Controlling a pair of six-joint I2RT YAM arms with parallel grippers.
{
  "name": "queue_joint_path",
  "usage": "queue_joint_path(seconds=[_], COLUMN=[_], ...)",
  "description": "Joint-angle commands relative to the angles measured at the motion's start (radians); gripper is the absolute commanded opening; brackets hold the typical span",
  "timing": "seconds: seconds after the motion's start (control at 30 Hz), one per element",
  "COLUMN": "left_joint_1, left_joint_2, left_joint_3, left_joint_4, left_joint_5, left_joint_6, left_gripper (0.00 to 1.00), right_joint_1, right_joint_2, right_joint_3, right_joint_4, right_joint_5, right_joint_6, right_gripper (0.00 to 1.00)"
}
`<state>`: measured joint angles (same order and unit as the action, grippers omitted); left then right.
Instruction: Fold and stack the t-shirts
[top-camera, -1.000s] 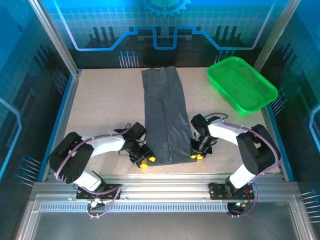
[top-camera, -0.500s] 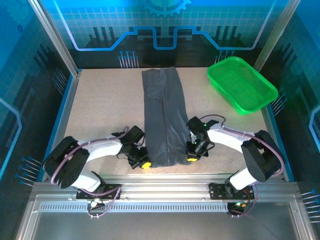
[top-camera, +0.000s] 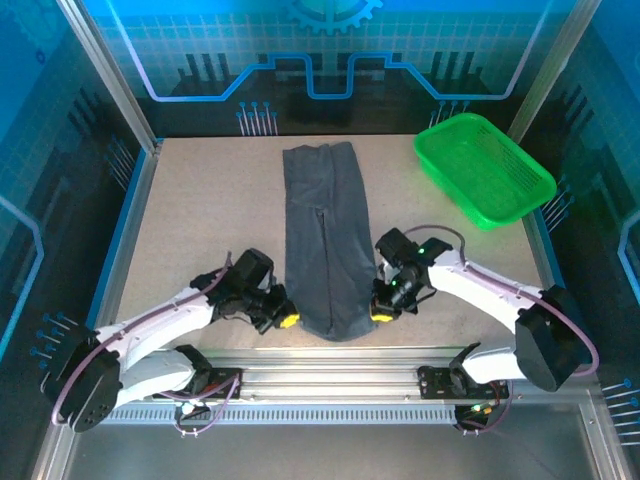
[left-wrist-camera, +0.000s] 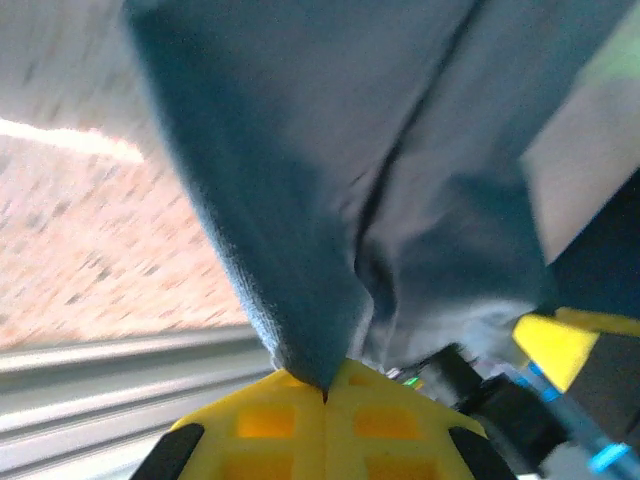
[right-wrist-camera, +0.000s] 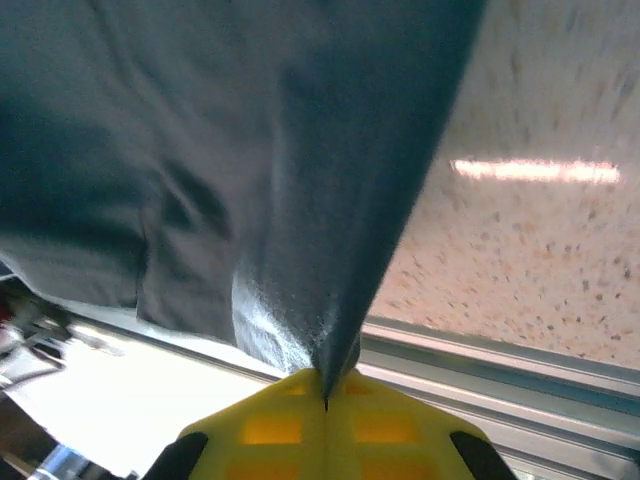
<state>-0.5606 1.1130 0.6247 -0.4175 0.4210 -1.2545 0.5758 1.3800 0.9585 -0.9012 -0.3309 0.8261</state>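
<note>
A dark slate-grey t-shirt (top-camera: 327, 240), folded into a long narrow strip, runs from the table's far middle toward the near edge. My left gripper (top-camera: 287, 322) is shut on its near left corner, and the cloth (left-wrist-camera: 330, 190) rises from between the yellow fingers (left-wrist-camera: 270, 425). At the near right corner my right gripper (top-camera: 380, 312) is shut on the shirt (right-wrist-camera: 250, 160), which comes to a point between the fingers (right-wrist-camera: 390, 430). The near end of the strip hangs lifted off the table, rounded between the two grippers.
A bright green plastic basket (top-camera: 484, 168) sits at the far right corner of the table (top-camera: 200, 220). An aluminium rail (top-camera: 330, 365) runs along the near edge just below the grippers. Bare speckled table lies left and right of the shirt.
Both grippers have lifted with the shirt's near corners. The arms stretched out, and the near hem went from flat to raised and rounded.
</note>
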Motion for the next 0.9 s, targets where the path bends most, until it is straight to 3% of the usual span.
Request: queue_joint_path(seconds=[0.0,0.13,0.43,0.87], left_joint_1=[0.101,0.201,0.326,0.396], left_joint_2=[0.067,0.242,0.568,0.874], left_joint_3=[0.125,0.29,0.573,0.826], left_joint_4=[0.054,0.118,0.15,0.179], left_joint_5=[-0.056,-0.034,-0.06,0.009], left_joint_6=[0.044,0.092,0.162,0.184], left_gripper=[0.0,0.0,0.0,0.0], right_joint_1=[-0.085,-0.166,-0.253,-0.309], right_joint_2=[0.088,0.251,0.605,0.906], right_joint_3=[0.156,0.377,0.805,1.107], right_joint_4=[-0.034,-0.038,-0.071,-0.109], right_joint_5=[0.023,0.038,0.053,0.028], right_joint_6=[-0.034,-0.073,-0.097,-0.08], right_gripper=[0.0,0.0,0.0,0.0])
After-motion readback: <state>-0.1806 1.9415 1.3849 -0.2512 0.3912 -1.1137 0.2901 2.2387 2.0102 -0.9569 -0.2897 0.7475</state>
